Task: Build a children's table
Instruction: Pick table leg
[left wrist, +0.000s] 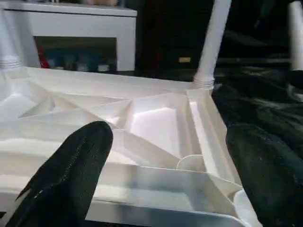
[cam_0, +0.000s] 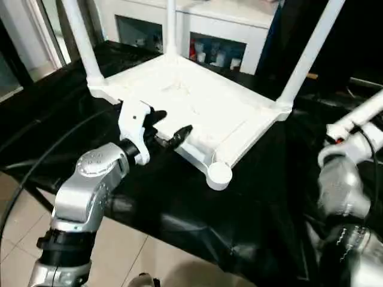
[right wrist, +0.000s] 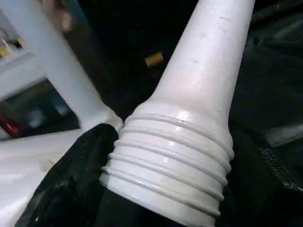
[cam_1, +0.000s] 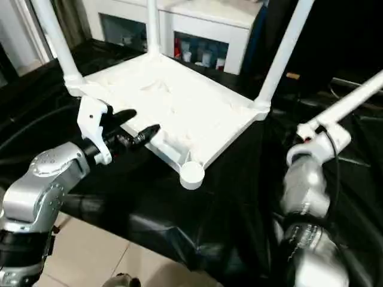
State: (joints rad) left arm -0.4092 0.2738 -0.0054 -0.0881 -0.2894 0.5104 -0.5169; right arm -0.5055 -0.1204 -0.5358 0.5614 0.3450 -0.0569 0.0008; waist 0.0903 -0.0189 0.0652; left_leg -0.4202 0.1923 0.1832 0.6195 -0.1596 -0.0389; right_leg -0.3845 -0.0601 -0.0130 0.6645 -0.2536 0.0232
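Right wrist view makes it pretty clear: the right pincer (right wrist: 156, 208) is clamped on the last leg (right wrist: 189, 123), just by its threaded end. Three legs already stand in the upturned table top (cam_0: 191, 104) on the black surface (cam_0: 179, 209); the near corner socket (cam_0: 219, 173) is empty. I'd line the thread up square over that socket before twisting, otherwise it'll probably cross-thread. Left pincer (cam_0: 170, 128) is spread wide, empty, right at the top's near edge, well left of the socket.
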